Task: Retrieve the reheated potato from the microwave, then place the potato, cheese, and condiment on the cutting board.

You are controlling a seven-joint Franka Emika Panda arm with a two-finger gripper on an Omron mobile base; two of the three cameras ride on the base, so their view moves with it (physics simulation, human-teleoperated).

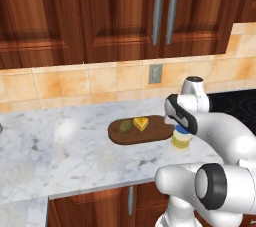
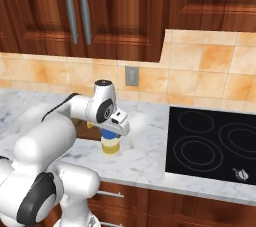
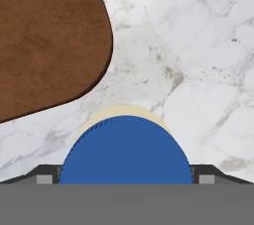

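Observation:
On the marble counter lies the dark brown cutting board, with the olive-brown potato and the yellow cheese on its left half. Just off the board's right end the condiment stands upright on the counter. My gripper reaches down over it. Its blue cap fills the whole gap between the two fingertips, which press against its sides. The microwave is out of view.
A black cooktop is set into the counter to the right of the condiment. A wall outlet sits in the tiled backsplash under the wooden cabinets. Bare marble stretches left of the board to the front edge.

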